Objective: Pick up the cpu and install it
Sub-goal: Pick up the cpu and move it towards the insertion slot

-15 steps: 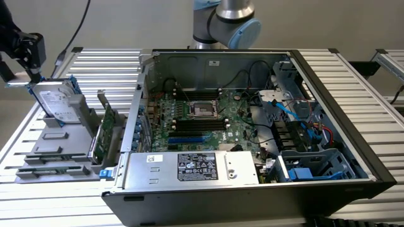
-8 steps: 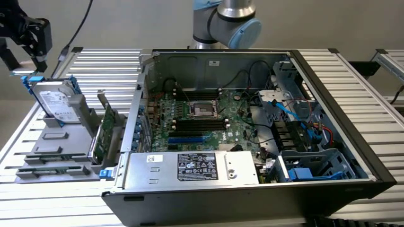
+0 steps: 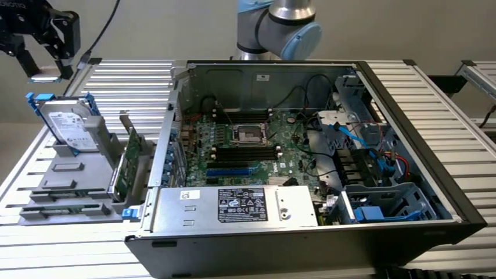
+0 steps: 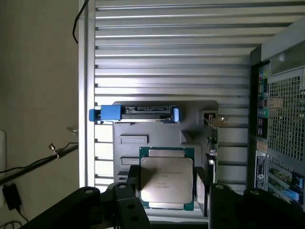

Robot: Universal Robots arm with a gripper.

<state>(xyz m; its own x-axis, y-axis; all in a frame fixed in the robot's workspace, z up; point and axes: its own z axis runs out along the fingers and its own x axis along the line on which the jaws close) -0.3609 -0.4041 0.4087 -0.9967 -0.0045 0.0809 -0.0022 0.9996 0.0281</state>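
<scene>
We see our hand [image 3: 45, 68] clenched on the cpu [image 4: 167, 179]; the wrist view shows its silver top, the exterior view the far-off motherboard [image 3: 248, 152].

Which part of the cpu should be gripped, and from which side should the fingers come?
Grip the cpu by two opposite side edges, coming from its metal-lid side. It is a thin flat square, so only the edges give parallel faces, and the underside is probably best left untouched. The gripper holds it so here: fingers on opposite edges, lid toward the wrist camera.
</scene>
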